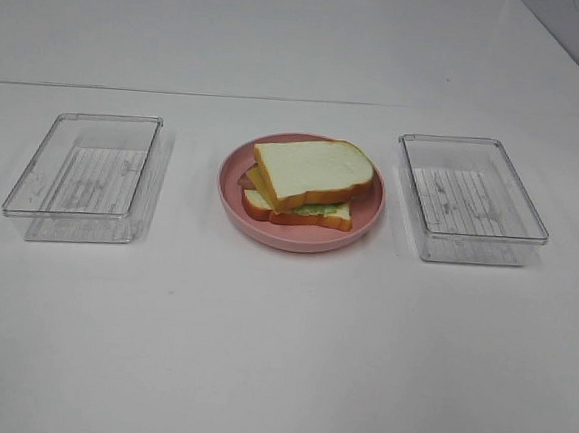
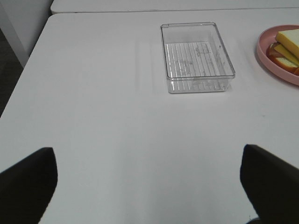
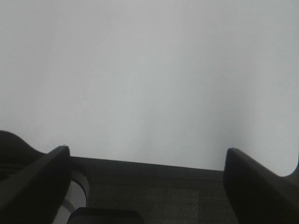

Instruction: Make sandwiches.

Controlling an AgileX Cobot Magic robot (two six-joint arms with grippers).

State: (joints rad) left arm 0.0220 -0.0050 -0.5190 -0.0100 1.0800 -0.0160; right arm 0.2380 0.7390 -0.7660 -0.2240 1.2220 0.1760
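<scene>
A stacked sandwich (image 1: pixel 307 183) lies on the round pink plate (image 1: pixel 233 194) at the table's middle: white bread slices with orange-brown crust, a yellow layer and green lettuce showing at the edges. Part of this sandwich (image 2: pixel 287 50) shows at the edge of the left wrist view. Neither arm appears in the exterior high view. My left gripper (image 2: pixel 149 184) hangs open over bare table, well back from the left box, nothing between its fingers. My right gripper (image 3: pixel 147 179) is open too, above the table's edge with dark floor beyond it.
Two empty clear plastic boxes flank the plate: one on the left (image 1: pixel 87 176), also seen from the left wrist (image 2: pixel 196 58), and one on the right (image 1: pixel 469 199). The white table (image 1: pixel 278 356) stretches toward the front.
</scene>
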